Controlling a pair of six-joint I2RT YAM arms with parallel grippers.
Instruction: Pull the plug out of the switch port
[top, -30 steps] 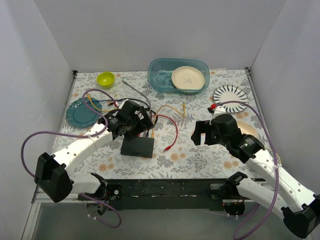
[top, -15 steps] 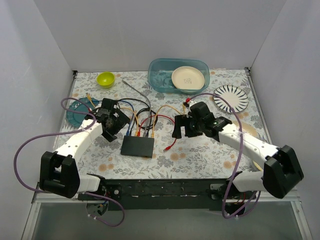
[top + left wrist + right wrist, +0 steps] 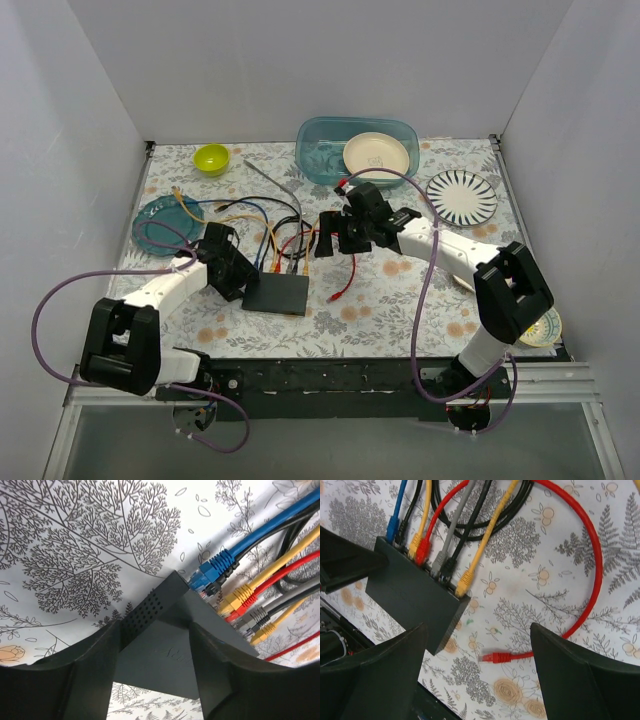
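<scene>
The flat matte-black rectangular switch, laid lengthwise across the lower centre of the floral counter, was straddled at its left corner by the open jaws of the left gripper, while the spread jaws of the right gripper were held nearer its coloured plugs.

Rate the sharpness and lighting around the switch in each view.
Top view: even soft light, switch sharp, no glare. Left wrist: plugs crisp, left claw dark and blurred up close. Right wrist: switch crisp, right claw shadowy, soft-edged.

Overhead view, 2 close wrist views sharing switch
</scene>
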